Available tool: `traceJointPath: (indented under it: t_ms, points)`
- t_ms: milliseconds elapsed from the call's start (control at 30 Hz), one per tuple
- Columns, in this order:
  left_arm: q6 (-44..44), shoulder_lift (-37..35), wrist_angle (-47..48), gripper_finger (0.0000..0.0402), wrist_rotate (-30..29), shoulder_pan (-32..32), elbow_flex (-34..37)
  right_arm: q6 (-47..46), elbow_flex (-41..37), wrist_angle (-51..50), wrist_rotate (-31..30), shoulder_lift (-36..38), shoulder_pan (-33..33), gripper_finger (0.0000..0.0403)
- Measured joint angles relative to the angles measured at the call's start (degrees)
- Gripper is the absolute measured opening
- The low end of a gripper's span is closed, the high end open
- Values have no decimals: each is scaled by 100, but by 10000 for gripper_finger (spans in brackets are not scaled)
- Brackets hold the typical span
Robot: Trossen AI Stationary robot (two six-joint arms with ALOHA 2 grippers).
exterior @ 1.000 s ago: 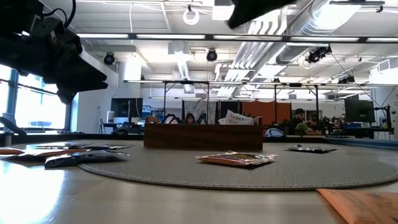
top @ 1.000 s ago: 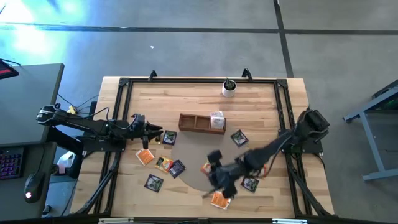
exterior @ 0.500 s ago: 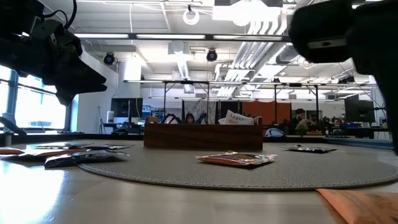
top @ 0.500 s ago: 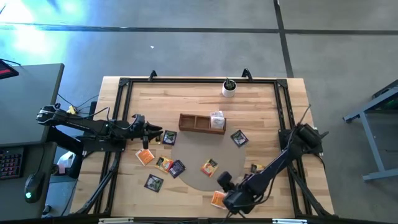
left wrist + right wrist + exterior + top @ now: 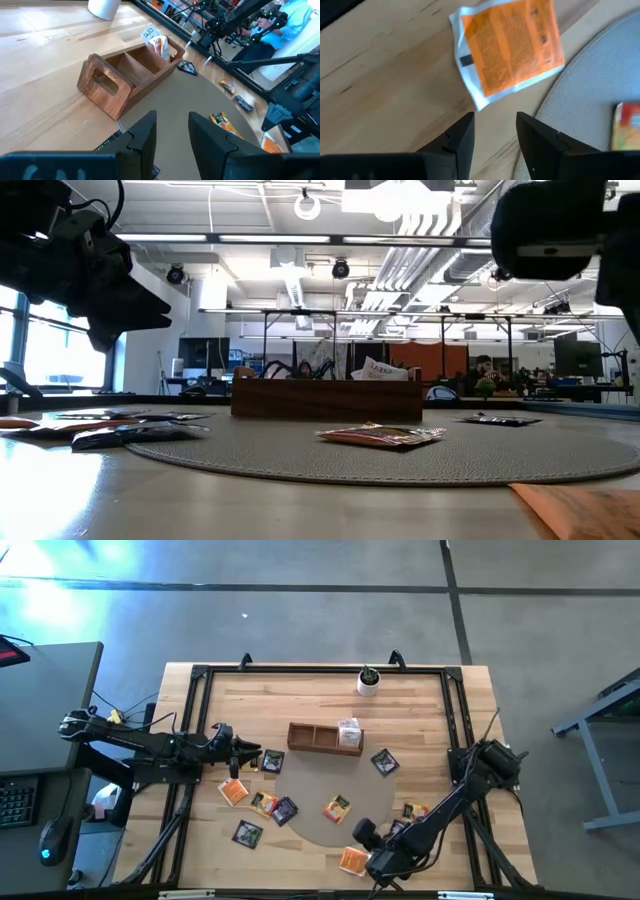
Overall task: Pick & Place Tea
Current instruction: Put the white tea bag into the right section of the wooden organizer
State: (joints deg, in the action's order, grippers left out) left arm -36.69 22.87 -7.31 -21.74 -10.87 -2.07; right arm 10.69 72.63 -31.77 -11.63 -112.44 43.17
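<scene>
— Where is the tea?

— Sachets lie scattered around the grey mat [image 5: 318, 802]. An orange sachet [image 5: 509, 46] sits on bare wood at the mat's near edge, and a whitish one [image 5: 155, 40] stands in the wooden box [image 5: 324, 738].

— And the grippers?

— The right gripper [image 5: 494, 136] hovers over the orange sachet, fingers spread, apparently not touching it. The left gripper [image 5: 171, 139] waits at the table's left side, fingers apart, empty.

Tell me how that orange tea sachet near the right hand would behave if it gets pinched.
The orange sachet lies flat on bare wood, so it probably feels light and floppy. Its glossy-looking wrapper may slide when nudged. With the right hand open just short of it, catching an edge looks tricky.
</scene>
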Motion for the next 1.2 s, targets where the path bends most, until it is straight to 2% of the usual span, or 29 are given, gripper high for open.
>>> traceJointPath:
  t_ms: [300, 967, 1067, 1200]
  points:
    - [20, 0, 30, 112, 1, 0, 0, 616, -45, 356, 80, 0, -3, 141]
    - [42, 0, 39, 112, 5, 0, 0, 761, -38, 780, 275, -200, -40, 136]
    - [42, 0, 39, 112, 5, 0, 0, 773, -38, 785, 337, -228, -51, 123]
    - [42, -1, 39, 112, 5, 0, 0, 554, -29, 785, 547, -276, -82, 87]
